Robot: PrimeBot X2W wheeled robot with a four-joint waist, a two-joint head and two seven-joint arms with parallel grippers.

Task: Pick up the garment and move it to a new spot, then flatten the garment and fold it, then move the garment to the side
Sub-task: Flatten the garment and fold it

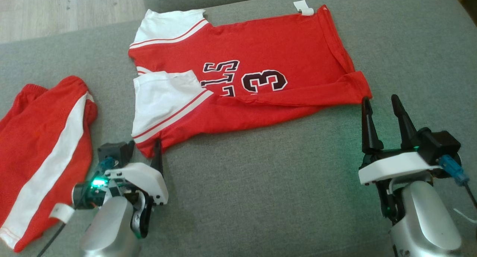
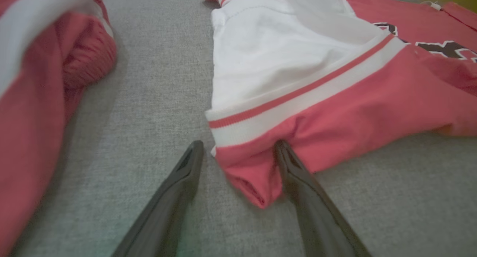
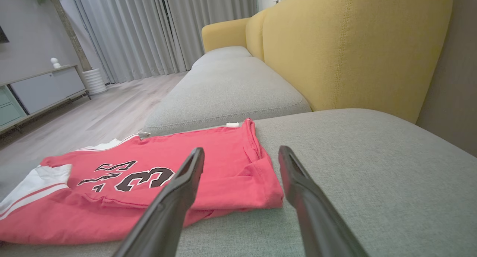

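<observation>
The left gripper (image 2: 238, 145) is resting at the near left corner of the shirt (image 1: 261, 44). Its fingers are standing wide apart with the red hem corner lying between them, and nothing is being held. The right gripper (image 1: 380, 104) is hovering just beside the shirt's near right corner, its fingers equally wide and empty. The shirt is lying partly folded on the grey cushion (image 1: 261, 182), number upward.

The step in hand is judged to be taking both near corners for a fold. Each gripper should be closing on all cloth layers at once, and both should be lifting together to keep the fold square.

Red shorts (image 1: 41, 137) are lying left of the shirt and apart from it, near the left arm's path. A white tag (image 1: 303, 7) is showing at the shirt's far edge. A yellow backrest (image 3: 354, 44) is standing beyond the shirt's far right corner.
</observation>
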